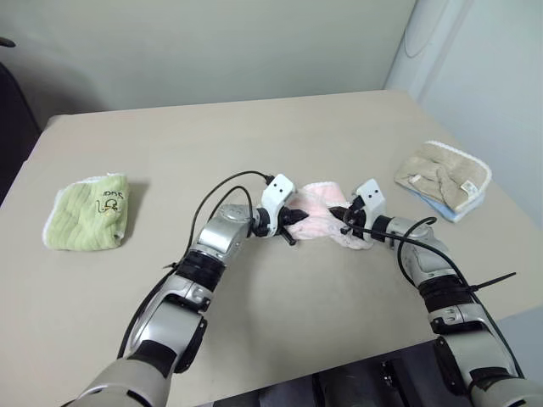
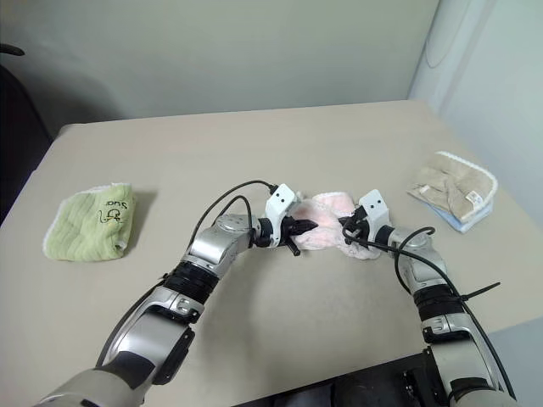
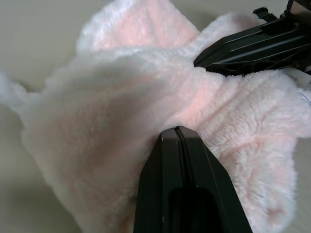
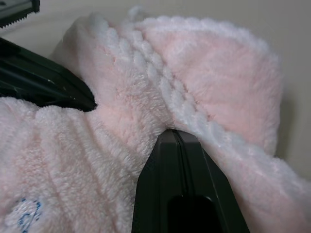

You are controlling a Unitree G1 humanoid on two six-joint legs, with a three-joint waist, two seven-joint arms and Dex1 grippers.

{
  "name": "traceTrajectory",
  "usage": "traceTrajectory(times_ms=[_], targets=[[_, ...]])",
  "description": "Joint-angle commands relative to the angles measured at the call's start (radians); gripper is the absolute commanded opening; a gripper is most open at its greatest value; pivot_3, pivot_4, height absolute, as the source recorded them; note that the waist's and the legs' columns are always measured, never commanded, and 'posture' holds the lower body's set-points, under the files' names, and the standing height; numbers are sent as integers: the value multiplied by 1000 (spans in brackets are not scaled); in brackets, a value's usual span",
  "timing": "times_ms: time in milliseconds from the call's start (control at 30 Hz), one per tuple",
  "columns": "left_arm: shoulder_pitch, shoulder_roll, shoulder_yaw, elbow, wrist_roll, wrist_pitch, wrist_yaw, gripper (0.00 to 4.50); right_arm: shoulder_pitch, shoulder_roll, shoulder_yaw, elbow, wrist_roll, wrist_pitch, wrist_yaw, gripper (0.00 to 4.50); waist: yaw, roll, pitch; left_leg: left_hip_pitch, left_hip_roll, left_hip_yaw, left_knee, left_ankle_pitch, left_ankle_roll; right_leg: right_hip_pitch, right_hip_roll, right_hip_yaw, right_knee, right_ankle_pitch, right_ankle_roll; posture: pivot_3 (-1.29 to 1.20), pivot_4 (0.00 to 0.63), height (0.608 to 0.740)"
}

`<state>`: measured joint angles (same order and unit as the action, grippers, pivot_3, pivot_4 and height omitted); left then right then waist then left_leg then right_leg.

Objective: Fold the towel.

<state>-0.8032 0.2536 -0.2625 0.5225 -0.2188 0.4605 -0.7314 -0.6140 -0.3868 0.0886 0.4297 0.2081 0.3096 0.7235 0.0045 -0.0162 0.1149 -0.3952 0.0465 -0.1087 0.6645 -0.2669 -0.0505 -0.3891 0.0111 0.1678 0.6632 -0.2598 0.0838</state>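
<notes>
While clamped, both jaws on towel [image 1: 322, 216]

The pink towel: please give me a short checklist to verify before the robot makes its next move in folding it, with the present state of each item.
1. Left pincer shut on the pink towel: ok; its fingers meet with pile bunched at the tips.
2. Right pincer shut on the towel beside the white stitched edging: ok.
3. Both grips sit on corners: cannot tell; the towel is crumpled.
4. Towel spread flat for folding: not ok; it lies bunched between the pincers.
5. Green towel and beige towel lie apart from the work: ok.
6. Bare table beyond the towel: ok.
</notes>
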Motion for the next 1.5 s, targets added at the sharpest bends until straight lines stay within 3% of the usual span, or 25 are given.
traceTrajectory(times_ms=[33,167,267,433,700,1033,1200,1300,1500], targets=[[57,-30,139,-109,-124,45,-2,60,21,-25,-52,-77,19,-17,6,0,0,0,0,0,0,0,0,0,0,1,0,0,0,0,0,0,150,740],[91,-34,380,-355,-391,296,69,60,26,-78,-129,-229,103,23,49,0,3,0,2,-8,-1,4,1,6,-10,-5,1,-1,-1,0,0,0,150,740],[100,21,490,-395,-482,450,132,60,3,-110,-176,-278,139,49,52,0,3,0,2,-9,-1,5,0,6,-11,-6,2,-1,-1,0,0,0,150,740],[87,74,523,-317,-520,571,141,1650,-35,-115,-194,-269,139,53,36,0,2,0,2,-6,0,4,-1,7,-12,-6,2,0,-1,0,0,0,150,740],[28,65,304,-150,-374,521,43,4470,-18,-89,-199,-299,140,56,22,0,10,0,2,-7,-1,3,0,7,-11,-7,0,0,-1,1,1,0,150,740],[-109,-63,242,116,-259,404,0,4470,46,-63,-207,-381,145,85,-25,0,12,0,2,-7,-1,2,-1,7,-11,-7,0,1,-1,1,2,0,150,740],[-151,-126,282,220,-240,362,17,4470,64,-58,-208,-405,145,94,-36,0,20,0,2,-7,-4,2,0,8,-8,-5,-2,1,-2,2,5,0,150,740],[-148,-146,309,216,-248,353,20,3851,64,-59,-214,-413,146,99,-45,0,23,0,2,-7,-7,1,1,9,-6,-4,-4,1,-2,2,7,0,150,740],[-117,-156,334,157,-257,372,40,1763,36,-61,-236,-389,153,89,-61,0,21,0,2,-7,-14,2,-1,10,-5,-5,-15,1,-2,0,10,0,150,740]])
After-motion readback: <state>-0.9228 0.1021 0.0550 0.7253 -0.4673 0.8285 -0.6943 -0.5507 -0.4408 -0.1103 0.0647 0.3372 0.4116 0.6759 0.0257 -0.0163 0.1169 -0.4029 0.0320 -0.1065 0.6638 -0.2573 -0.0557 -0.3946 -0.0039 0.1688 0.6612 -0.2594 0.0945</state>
